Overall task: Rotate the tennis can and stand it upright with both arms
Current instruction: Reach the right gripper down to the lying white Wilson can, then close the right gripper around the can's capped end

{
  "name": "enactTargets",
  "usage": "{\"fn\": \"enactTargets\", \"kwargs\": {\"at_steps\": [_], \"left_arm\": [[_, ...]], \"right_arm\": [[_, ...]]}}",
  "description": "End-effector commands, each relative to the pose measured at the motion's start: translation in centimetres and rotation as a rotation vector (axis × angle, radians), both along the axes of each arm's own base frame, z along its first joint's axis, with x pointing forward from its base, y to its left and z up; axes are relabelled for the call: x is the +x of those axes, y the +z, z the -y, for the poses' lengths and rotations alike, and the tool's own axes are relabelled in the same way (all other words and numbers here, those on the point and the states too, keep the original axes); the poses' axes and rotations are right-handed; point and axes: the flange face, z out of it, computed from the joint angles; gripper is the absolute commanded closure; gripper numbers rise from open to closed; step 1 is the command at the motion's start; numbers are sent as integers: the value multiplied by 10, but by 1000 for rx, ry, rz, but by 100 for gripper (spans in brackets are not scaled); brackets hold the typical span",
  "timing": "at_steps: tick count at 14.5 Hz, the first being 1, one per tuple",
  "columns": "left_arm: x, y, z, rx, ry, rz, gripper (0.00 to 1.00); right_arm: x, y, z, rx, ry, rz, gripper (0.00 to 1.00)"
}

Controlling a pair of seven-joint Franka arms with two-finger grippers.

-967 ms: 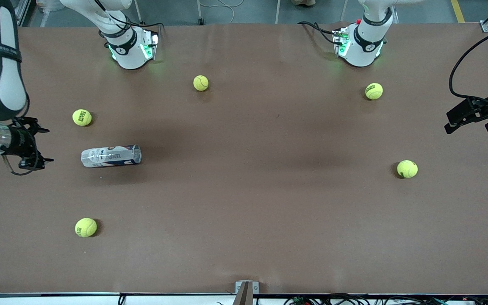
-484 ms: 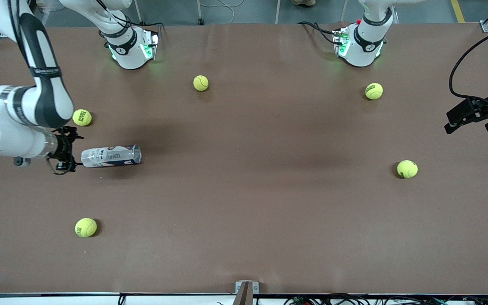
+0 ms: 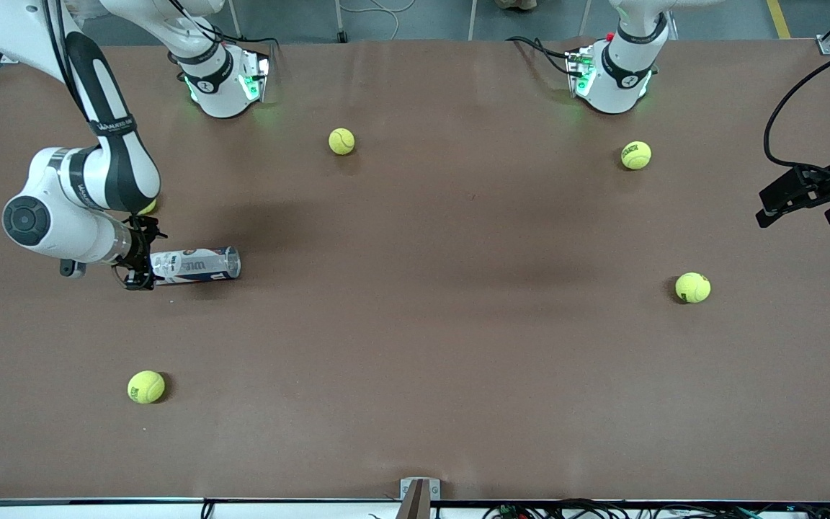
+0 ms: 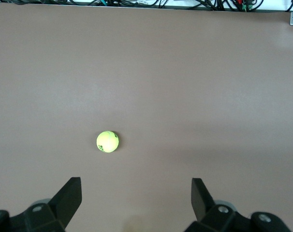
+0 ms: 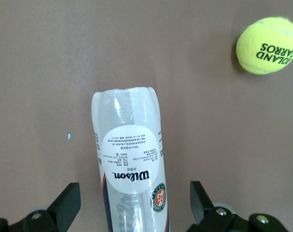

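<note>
Right gripper, on an arm bent sharply at the elbow and reaching down from above, hovers over the nine o'clock end of the tennis can, fingers spread above that end without pinching it. Lying on its side toward the right arm's end of the table, the can runs nine to three. Left gripper waits, fingers spread, high over the table's three o'clock edge.

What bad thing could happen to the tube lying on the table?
The tennis can lies on its side, so the open right gripper coming down above its end might nudge it and roll it away. A tennis ball sits close by; the arm could bump it. The left gripper waits over the table's other end, too distant to steady anything.
</note>
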Motion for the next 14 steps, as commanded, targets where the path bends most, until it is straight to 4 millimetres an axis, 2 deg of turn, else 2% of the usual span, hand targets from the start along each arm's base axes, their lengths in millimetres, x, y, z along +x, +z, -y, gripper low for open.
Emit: {"fn": "enactTargets", "kwargs": {"at_steps": [1, 4, 13, 14], "left_arm": [[-4, 4, 0, 10, 3, -1, 0], [-4, 4, 0, 10, 3, -1, 0], [-4, 4, 0, 10, 3, -4, 0], [-4, 4, 0, 11, 1, -3, 0]], "right_arm": [[-15, -3, -3, 3, -14, 39, 0], [-11, -22, -8, -2, -4, 61, 0], [-19, -75, -28, -9, 31, 89, 0], [-20, -80, -30, -9, 36, 81, 3]]}}
